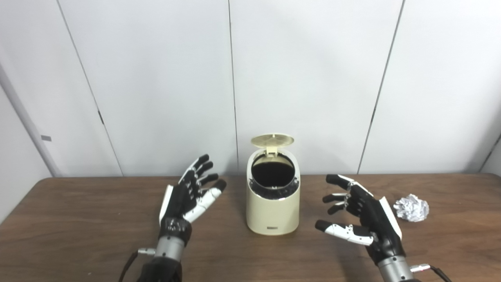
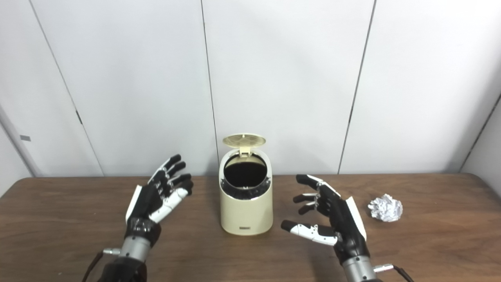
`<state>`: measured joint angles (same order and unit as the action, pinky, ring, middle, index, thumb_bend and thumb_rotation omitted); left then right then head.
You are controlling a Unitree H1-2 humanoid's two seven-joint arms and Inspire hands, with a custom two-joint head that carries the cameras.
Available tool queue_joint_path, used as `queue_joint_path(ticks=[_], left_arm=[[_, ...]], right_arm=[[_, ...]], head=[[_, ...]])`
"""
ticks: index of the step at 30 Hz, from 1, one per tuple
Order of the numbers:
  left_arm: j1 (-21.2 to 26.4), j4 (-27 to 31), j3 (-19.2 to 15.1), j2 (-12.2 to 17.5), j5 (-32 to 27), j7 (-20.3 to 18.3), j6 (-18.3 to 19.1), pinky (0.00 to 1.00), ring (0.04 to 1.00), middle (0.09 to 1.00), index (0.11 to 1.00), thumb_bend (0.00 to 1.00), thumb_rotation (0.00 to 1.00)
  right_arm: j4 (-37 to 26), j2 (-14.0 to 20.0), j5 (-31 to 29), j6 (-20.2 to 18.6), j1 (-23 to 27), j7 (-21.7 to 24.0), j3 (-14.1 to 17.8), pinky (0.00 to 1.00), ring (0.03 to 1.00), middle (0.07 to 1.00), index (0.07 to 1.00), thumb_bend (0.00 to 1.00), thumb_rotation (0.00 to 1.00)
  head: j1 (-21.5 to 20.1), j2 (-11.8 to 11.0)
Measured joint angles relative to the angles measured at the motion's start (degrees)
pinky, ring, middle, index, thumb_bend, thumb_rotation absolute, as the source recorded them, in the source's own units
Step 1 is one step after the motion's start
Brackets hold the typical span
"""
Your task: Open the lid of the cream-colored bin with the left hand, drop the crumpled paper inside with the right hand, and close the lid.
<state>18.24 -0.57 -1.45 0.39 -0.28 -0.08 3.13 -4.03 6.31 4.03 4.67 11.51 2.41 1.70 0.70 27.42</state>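
The cream-colored bin point(image 1: 273, 203) stood upright at the middle of the wooden bench point(image 1: 78, 227), with its lid point(image 1: 272, 140) raised on the rear hinge and the dark interior exposed. The left hand point(image 1: 188, 196) hovered just left of the bin, apart from it, fingers spread wide and holding nothing. The right hand point(image 1: 362, 215) hovered to the right of the bin, only partly open and empty, palm turned inward. The crumpled paper point(image 1: 411, 207) lay on the bench beyond the right hand, nearer the right edge, untouched and well apart from the bin.

Assessment: the lid-opening step appeared complete; the step in hand was the pick-up of the paper, not yet begun. The next move would call for the right hand to travel outward to the paper, close around it from above, lift it and carry it over the open mouth of the bin. The lid stood without support, so whether it would hold while the paper was fetched could not be judged; the closing remained outstanding
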Motion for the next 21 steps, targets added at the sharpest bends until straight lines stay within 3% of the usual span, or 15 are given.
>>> queue_joint_path(ticks=[5,11,16,20,21], left_arm=[[-2.1,-1.0,0.2,-0.2,0.3,0.1,-2.5,0.65,0.833,0.909,0.934,0.81,0.40],[-3.1,-4.0,0.3,-0.4,0.2,0.4,-4.8,0.63,0.821,0.904,0.939,0.81,0.41],[-3.1,-4.1,0.5,-0.3,0.1,-0.2,-6.1,0.63,0.820,0.895,0.931,0.78,0.37],[-3.3,-4.1,0.5,0.5,0.1,-0.7,-6.4,0.64,0.829,0.897,0.934,0.77,0.36],[-3.4,-4.1,0.5,0.9,0.1,-0.9,-6.4,0.64,0.833,0.901,0.934,0.77,0.36]], right_arm=[[0.3,0.2,-1.6,0.1,-0.2,0.0,0.6,0.51,0.617,0.787,0.798,0.73,0.13],[1.4,0.3,-2.9,0.1,-0.2,0.0,1.0,0.51,0.619,0.787,0.786,0.74,0.12],[2.0,0.5,-3.1,0.6,-0.2,0.3,0.9,0.50,0.632,0.800,0.796,0.75,0.13],[1.2,1.9,-2.5,-0.3,-0.2,1.2,0.8,0.51,0.665,0.815,0.790,0.76,0.12],[0.2,2.6,-2.1,-1.4,-0.2,1.4,0.8,0.53,0.677,0.814,0.785,0.77,0.12]], head=[[-0.1,-0.2],[-0.3,-0.6],[-3.2,-1.1],[-3.2,-1.1],[-5.8,-1.5]])
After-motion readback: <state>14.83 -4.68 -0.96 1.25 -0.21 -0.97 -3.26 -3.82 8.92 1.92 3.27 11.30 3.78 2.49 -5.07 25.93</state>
